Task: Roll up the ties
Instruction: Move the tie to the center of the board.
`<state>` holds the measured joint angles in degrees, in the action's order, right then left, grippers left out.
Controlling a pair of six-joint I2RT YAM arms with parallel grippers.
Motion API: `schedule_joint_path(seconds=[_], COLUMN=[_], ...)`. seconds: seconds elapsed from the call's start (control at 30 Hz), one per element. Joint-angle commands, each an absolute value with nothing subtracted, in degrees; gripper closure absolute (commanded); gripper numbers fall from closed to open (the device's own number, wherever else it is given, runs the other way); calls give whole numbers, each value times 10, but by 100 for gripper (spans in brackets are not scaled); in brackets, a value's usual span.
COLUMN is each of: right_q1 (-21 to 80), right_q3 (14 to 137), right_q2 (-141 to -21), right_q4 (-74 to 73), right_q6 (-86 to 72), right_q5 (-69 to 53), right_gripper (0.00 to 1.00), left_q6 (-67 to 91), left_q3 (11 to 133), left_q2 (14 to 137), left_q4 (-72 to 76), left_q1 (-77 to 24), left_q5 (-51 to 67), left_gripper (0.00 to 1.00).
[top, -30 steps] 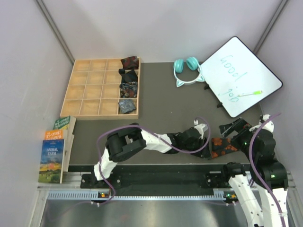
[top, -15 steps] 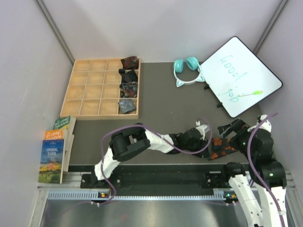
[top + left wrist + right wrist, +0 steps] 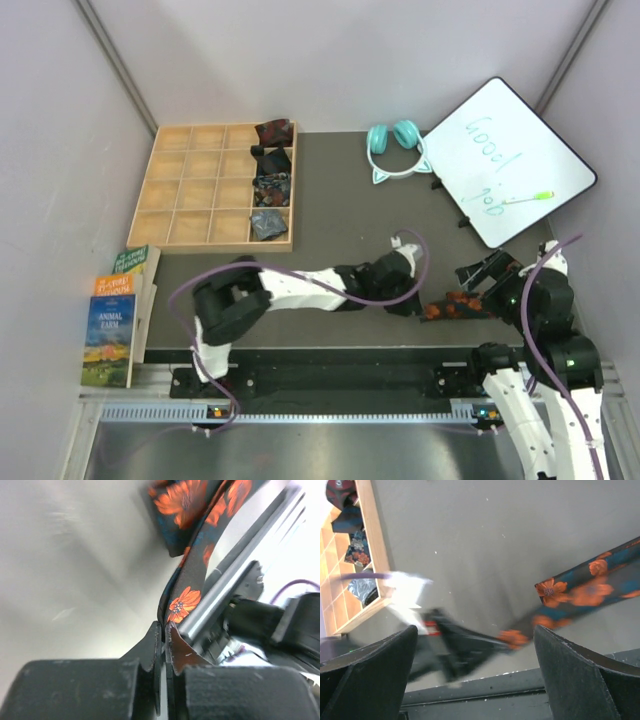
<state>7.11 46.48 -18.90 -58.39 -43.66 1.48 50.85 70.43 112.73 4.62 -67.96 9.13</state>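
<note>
My left gripper point(image 3: 162, 630) is clamped on a thin edge of the flowered tie point(image 3: 192, 575), which lies along the table's point(image 3: 340, 220) near edge at the right, my right gripper point(image 3: 475, 640) spread wide and empty above it; so slim a pinch may slip when rolling starts.

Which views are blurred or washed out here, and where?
Top external: sharp except the motion-blurred left arm, evenly lit. Left wrist: floral tie crisp at the shut jaws, soft further off; upper right washed out. Right wrist: left arm and the tie end it holds motion-smeared; wooden tray is sharp.
</note>
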Motion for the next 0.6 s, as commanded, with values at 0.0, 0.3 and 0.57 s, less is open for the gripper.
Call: schedule_joint_path(seconds=[0.0, 0.3, 0.57], right_q1=[75, 75, 75], right_q3=[462, 454, 432], right_q2=[-218, -257, -290], right_q4=[-570, -547, -507], right_q6=[-450, -457, -479], right_q5=[3, -38, -70], right_gripper=[1, 1, 1], left_q6=[523, 490, 425], left_q3=[651, 545, 577], left_q2=[982, 717, 554], left_q4=[-56, -278, -516], left_q1=[-626, -508, -460], left_q5=[53, 24, -47], left_gripper=[100, 100, 100])
